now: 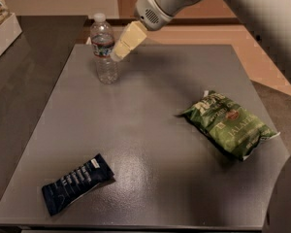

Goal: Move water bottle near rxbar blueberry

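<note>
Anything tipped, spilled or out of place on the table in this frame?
Nothing stands out. The water bottle stands upright and capped at the table's far left, with the gripper right beside it. The rxbar blueberry and green chip bag lie flat, well apart. No spill shows.

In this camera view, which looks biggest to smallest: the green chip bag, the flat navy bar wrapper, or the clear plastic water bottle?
Green chip bag: clearly largest.
Navy bar wrapper and clear water bottle: about alike; the bottle stands farther back, so no ranking.
The gripper is close beside the bottle.
</note>
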Tool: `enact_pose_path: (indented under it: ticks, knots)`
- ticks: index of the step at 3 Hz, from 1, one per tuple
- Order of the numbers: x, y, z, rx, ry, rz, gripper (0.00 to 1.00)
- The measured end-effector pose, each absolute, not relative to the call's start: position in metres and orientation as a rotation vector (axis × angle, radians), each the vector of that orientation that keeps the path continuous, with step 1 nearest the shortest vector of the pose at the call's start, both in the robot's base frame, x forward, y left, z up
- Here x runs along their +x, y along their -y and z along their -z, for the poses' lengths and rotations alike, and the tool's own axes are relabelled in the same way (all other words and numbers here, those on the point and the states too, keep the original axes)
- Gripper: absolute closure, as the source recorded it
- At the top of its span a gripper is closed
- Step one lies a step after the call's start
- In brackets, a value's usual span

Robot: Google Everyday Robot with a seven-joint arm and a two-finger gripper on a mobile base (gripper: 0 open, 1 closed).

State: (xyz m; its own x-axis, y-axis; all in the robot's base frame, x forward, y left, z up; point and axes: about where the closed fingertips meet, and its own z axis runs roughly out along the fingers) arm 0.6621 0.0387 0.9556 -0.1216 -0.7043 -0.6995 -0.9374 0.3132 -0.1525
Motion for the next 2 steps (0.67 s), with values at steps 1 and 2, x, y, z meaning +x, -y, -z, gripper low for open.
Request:
enact_pose_path:
  ticks: [1, 2]
  knots:
    - [0.672, -0.053, -0.947, -1.407, -1.91, -0.465, 0.0]
    - [0.675, -0.067, -0.938, -1.365, -1.919, -0.519, 0.0]
